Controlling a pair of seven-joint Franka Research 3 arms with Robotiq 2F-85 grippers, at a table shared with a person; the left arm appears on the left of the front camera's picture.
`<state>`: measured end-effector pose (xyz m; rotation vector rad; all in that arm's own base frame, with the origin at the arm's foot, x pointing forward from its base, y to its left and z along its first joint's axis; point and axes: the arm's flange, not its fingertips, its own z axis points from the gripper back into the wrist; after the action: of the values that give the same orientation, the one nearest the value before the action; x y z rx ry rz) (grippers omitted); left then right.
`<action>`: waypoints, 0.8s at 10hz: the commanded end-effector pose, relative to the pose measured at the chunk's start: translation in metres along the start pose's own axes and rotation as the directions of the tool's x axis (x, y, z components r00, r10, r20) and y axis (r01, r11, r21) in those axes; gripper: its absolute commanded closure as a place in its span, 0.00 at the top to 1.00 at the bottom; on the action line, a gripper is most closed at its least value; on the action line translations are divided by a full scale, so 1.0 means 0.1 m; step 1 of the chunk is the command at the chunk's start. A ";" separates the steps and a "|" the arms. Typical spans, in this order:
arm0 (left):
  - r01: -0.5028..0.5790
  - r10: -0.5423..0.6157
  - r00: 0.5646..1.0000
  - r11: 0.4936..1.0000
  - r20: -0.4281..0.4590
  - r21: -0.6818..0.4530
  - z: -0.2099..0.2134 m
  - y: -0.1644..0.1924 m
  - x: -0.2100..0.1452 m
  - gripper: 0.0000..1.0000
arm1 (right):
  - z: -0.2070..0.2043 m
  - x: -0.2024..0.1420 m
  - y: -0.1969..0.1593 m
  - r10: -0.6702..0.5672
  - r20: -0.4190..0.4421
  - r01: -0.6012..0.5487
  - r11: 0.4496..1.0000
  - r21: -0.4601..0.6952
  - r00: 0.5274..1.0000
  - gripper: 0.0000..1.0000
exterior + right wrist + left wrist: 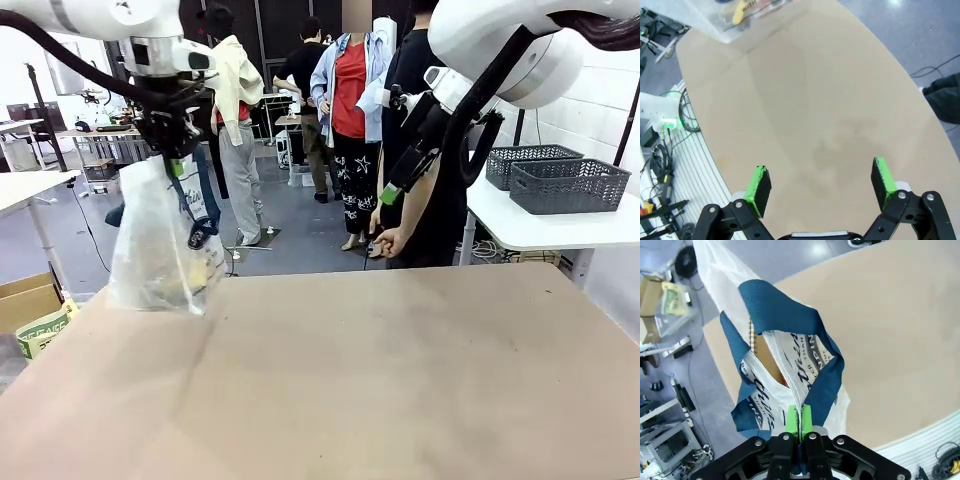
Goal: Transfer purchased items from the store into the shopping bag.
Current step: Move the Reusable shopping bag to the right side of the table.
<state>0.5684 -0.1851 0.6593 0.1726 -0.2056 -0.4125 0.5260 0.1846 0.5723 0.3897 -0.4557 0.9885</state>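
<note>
My left claw [799, 421] is clenched on the blue straps [790, 320] of the shopping bag [160, 240], lifting it so the items [190, 275] hang inside above the table [400, 380]. My right claw [822, 187] hangs released, holding nothing.

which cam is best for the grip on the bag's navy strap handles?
Left wrist view: the left pincer is shut on the translucent plastic shopping bag's navy strap handles, close up. Front view shows them hanging below the pincer. Right wrist view catches just a bag corner.
</note>
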 end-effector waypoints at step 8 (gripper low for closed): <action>0.009 -0.005 0.979 1.000 0.203 -0.020 -0.56 0.90 -0.56 0.00 | -0.01 0.01 0.00 -0.009 -0.003 0.009 1.000 0.006 1.000 1.00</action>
<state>0.5791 -0.0824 0.6116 0.1232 -0.3738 -0.4020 0.5261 0.1848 0.5723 0.3897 -0.4556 0.9888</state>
